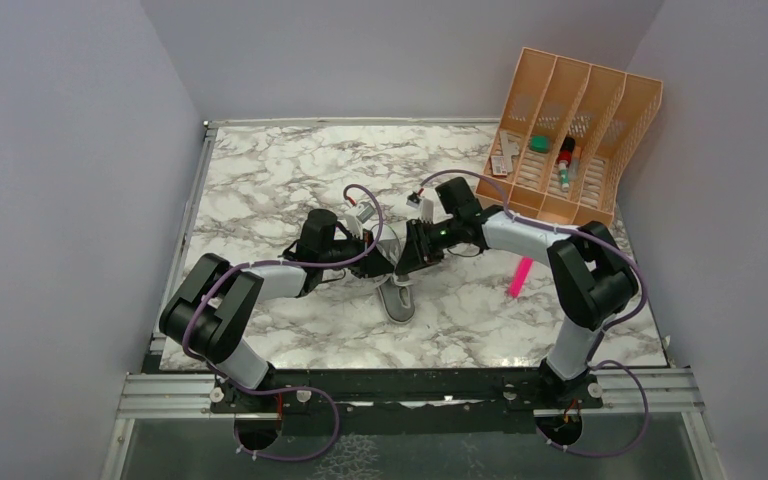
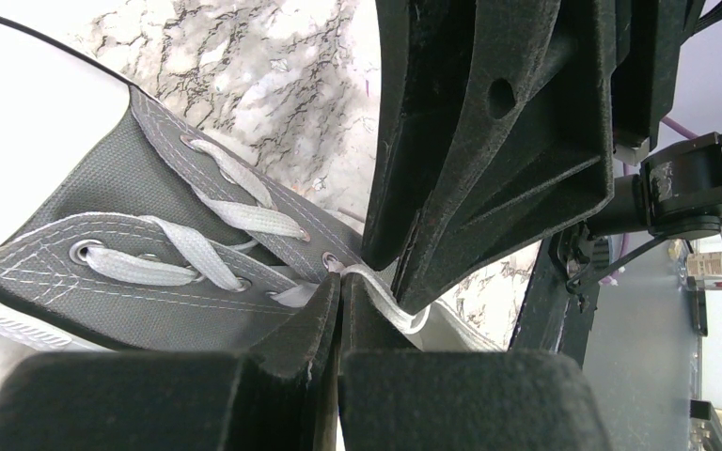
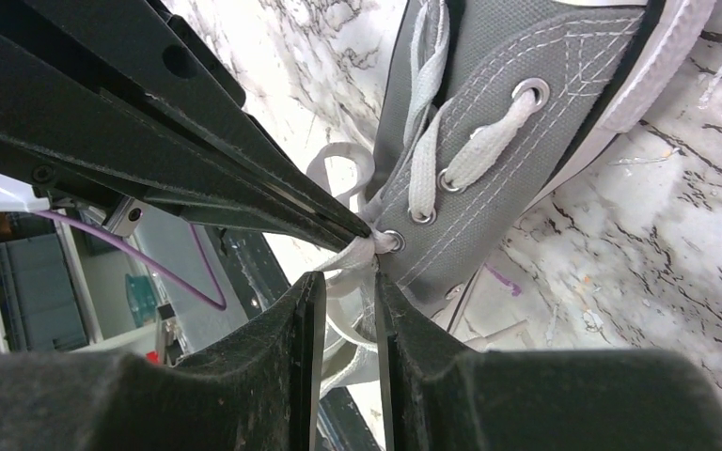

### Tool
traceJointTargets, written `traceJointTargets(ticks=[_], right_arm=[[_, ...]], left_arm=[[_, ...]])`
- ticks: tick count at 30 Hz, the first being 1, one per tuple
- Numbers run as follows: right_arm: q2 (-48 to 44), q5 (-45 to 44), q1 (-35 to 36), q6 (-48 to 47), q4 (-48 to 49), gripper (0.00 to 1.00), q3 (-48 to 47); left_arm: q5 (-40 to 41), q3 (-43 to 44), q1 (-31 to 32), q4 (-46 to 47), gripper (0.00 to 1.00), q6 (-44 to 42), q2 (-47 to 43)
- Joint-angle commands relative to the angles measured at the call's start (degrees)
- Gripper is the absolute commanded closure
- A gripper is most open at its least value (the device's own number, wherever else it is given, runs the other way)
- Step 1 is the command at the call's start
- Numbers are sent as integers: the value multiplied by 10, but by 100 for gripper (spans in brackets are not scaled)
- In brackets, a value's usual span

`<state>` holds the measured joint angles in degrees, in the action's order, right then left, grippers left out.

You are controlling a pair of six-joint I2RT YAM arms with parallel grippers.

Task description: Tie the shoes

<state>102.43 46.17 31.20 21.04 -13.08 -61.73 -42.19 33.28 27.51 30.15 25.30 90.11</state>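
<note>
1. While both arms reach in over the marble table [image 1: 260, 180], the grey sneaker [image 1: 398, 302] lies a little toward 6 o'clock of the table's middle. Its long axis runs roughly 12 to 6.
2. Left arm comes in from about 8 o'clock and right arm from about 4 o'clock. The two grippers meet nose to nose over the shoe's middle.
3. Left gripper [image 2: 340, 293]: clenched. Its fingertips are pressed together on a white lace [image 2: 381, 293], pinching it just beside the nearest metal eyelet [image 3: 392, 240]. The right wrist view confirms this, with its two fingers drawn to a single point on the lace at that eyelet.
4. Right gripper [image 3: 348, 287]: fingers narrowly apart, tips almost touching the left gripper's tips. Lace strands run down into the gap between them. Cannot tell whether the pads bite on the lace or merely stand around it.
5. Lacing: flat white strands cross from eyelet to eyelet over the grey canvas. One slack loop [image 3: 338, 164] stands free beside the upper, at 11 o'clock of the pinched eyelet in the right wrist view.
6. White rubber sole rim [image 3: 663, 66] shows at 1 o'clock in the right wrist view.
7. Surroundings: a peach slotted rack [image 1: 640, 120] sits at the table's 1 o'clock corner with small items in its compartments, too small to name. A pink stick [image 1: 520, 277] lies on the marble at 3 o'clock of the sneaker, well apart from it, under the right forearm.
</note>
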Motion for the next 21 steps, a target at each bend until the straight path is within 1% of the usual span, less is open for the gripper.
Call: traceJointTargets(ticks=[1,6,11,18,21], right_arm=[[8,22,5,17,26,69,-4],[16,30,6,43,56,70,1],[25,36,8,41,55,74,-6],[22,46,10,51,70,72,6],[16,52,10,56,70,70,5]], left_arm=[[-24,9,7,1,100,0,-6],[-25,8,6,1,100,0,-7],[-24,6,7,1,100,1,-11],[-23,4,6,1,100,1,-12],[-24,4,7,1,100,1,-12]])
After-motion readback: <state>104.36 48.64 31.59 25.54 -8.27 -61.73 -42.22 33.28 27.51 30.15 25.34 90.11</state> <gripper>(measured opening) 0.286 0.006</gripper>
